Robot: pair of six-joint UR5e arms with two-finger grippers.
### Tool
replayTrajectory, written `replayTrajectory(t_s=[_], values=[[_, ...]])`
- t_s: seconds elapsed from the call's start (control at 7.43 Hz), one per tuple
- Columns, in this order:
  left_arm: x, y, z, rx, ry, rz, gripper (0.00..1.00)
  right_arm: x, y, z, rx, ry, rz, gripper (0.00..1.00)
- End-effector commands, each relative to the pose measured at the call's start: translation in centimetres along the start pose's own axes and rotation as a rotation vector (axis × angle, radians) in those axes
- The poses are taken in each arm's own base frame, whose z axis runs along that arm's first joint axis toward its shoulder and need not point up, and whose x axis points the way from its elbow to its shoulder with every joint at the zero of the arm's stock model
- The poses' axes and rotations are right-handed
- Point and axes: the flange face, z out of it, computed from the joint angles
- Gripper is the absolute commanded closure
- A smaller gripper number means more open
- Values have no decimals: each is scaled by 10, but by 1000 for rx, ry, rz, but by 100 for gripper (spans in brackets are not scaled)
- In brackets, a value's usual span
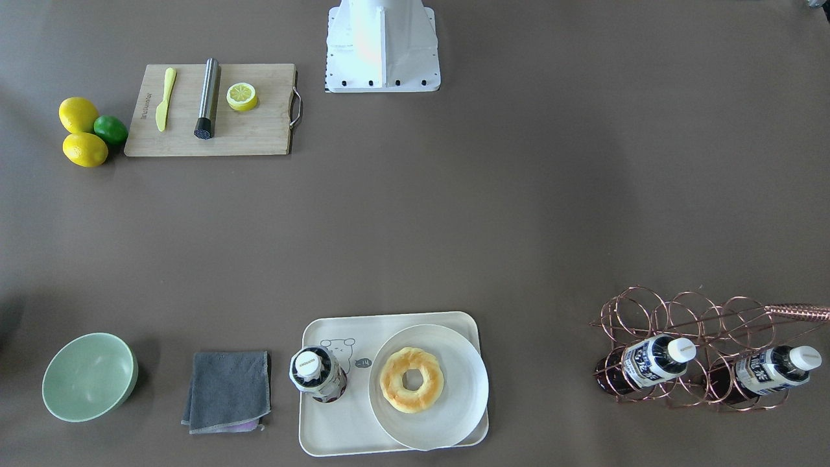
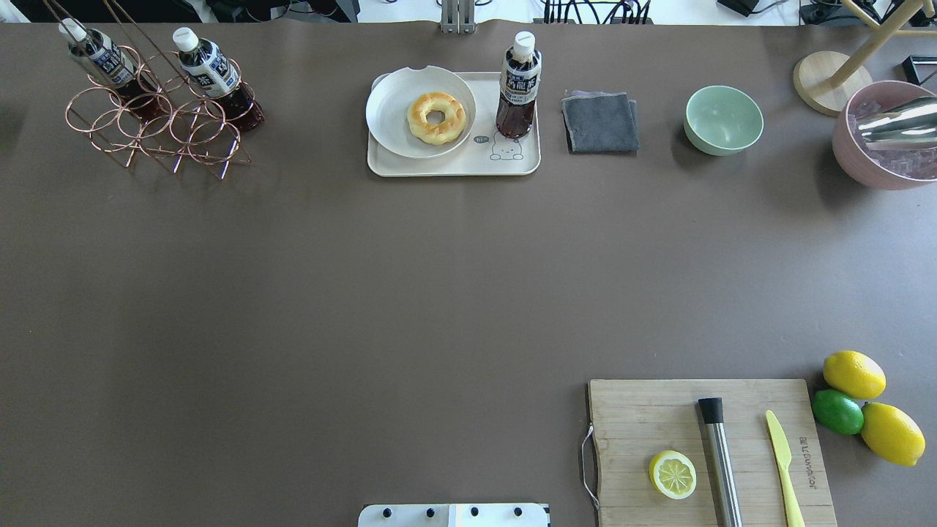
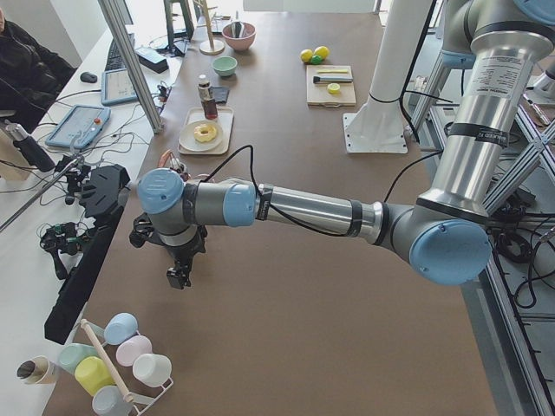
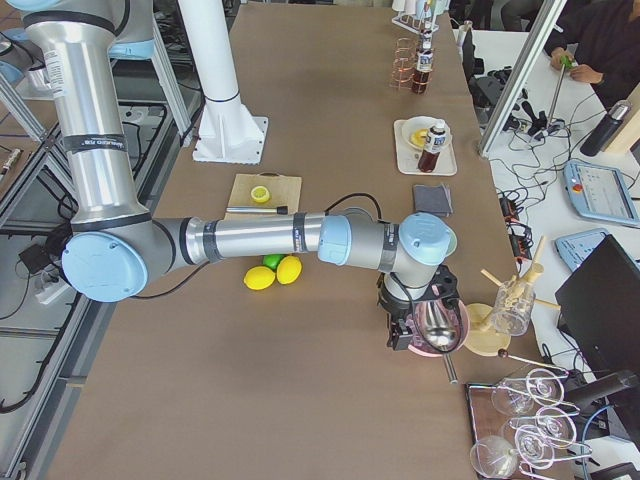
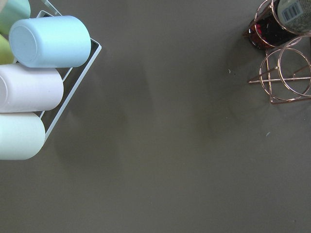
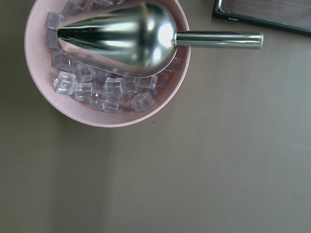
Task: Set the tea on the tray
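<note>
One tea bottle (image 2: pixel 518 88) with dark liquid and a white cap stands upright on the cream tray (image 2: pixel 454 167), at the tray's right end above the bear drawing; no gripper touches it. In the front-facing view the same tea (image 1: pixel 318 375) sits on the tray (image 1: pixel 337 434). Two more tea bottles (image 1: pixel 652 360) (image 1: pixel 775 371) lie in the copper wire rack (image 2: pixel 157 124). My left gripper (image 3: pixel 179 276) hangs low over the table beyond the rack; I cannot tell whether it is open or closed. My right gripper (image 4: pixel 404 336) hovers at the pink ice bowl (image 4: pixel 440 335); whether it is open cannot be told either.
A white plate (image 2: pixel 388 110) with a doughnut (image 2: pixel 436 117) fills the tray's left part. A grey cloth (image 2: pixel 600 122) and a green bowl (image 2: pixel 723 120) lie to its right. A cutting board (image 2: pixel 659 417), lemons (image 2: pixel 853 374) and pastel cups (image 5: pixel 43 87) sit elsewhere.
</note>
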Motion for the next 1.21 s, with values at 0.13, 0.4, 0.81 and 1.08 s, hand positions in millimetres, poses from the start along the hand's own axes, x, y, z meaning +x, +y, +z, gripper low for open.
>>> replayTrajectory(t_s=[0.13, 0.4, 0.81, 1.08], values=[[-14, 24, 18, -29, 6, -31, 3, 11, 27, 19, -3, -109, 96, 0], [-29, 55, 34, -45, 10, -56, 3, 12, 29, 21, -8, -110, 125, 0], [-37, 67, 39, -54, 13, -76, 3, 9, 26, 17, -1, -106, 125, 0], [-38, 68, 39, -55, 13, -79, 3, 4, 23, 10, 13, -102, 110, 0]])
